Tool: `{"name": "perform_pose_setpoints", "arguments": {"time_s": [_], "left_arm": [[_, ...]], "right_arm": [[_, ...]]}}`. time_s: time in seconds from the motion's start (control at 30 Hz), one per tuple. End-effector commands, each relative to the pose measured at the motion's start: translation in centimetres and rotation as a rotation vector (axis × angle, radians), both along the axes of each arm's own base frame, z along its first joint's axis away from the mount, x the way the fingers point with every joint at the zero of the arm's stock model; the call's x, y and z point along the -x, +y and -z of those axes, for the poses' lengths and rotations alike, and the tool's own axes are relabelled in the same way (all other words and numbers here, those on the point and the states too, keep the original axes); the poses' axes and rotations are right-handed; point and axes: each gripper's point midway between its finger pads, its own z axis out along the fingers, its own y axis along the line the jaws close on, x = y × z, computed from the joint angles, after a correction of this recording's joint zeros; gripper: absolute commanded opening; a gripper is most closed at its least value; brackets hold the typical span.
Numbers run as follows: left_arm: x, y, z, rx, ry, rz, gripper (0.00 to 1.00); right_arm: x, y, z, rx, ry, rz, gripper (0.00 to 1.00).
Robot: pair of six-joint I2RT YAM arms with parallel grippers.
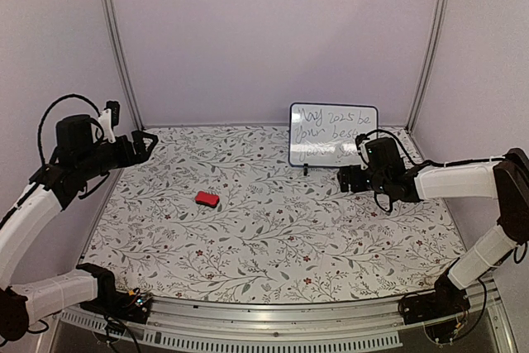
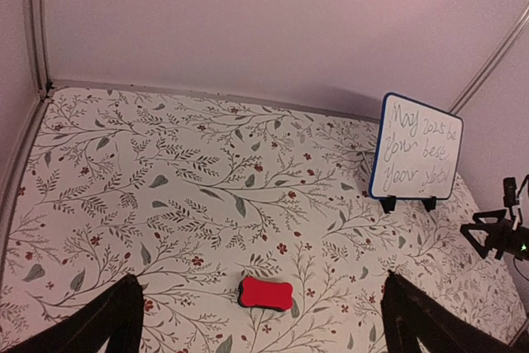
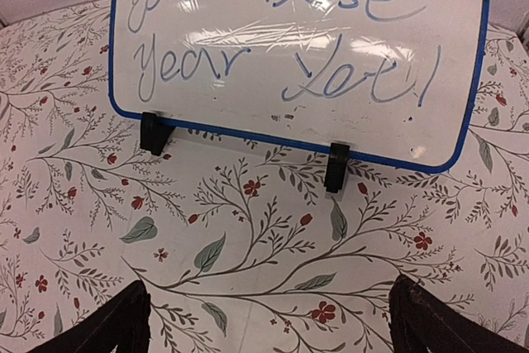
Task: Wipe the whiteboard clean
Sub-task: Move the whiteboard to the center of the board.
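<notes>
One whiteboard (image 1: 333, 134) stands upright on two black feet (image 3: 152, 132) at the far right of the table (image 1: 273, 245), close to the back wall. It carries three lines of blue handwriting: "May 2025 be your best year yet!". The right gripper (image 1: 344, 178) hangs just in front of the board's lower right part without touching it. Its fingers (image 3: 107, 328) are spread wide with nothing between them, and the forearm reaches in roughly level from the right. One red eraser (image 1: 207, 199) lies flat left of centre, well apart from the board. The left arm is raised and bent at the table's left edge. The left gripper (image 1: 146, 144) points right, released and holding nothing.
</notes>
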Motion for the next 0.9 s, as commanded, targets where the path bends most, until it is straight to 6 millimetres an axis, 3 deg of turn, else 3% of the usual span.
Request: {"name": "perform_pose_setpoints", "arguments": {"time_s": [0.0, 0.57, 0.87], "left_arm": [[0.00, 0.54, -0.20, -0.007, -0.015, -0.018, 1.00], [0.01, 0.52, -0.23, -0.008, -0.016, -0.018, 1.00], [0.09, 0.60, -0.30, -0.009, -0.020, -0.021, 1.00]], "right_arm": [[-0.50, 0.18, -0.84, -0.007, -0.020, 0.009, 0.99], [-0.47, -0.05, -1.50, -0.028, -0.035, 0.028, 0.99], [-0.82, 0.38, -0.51, -0.015, 0.005, 0.022, 0.99]]}}
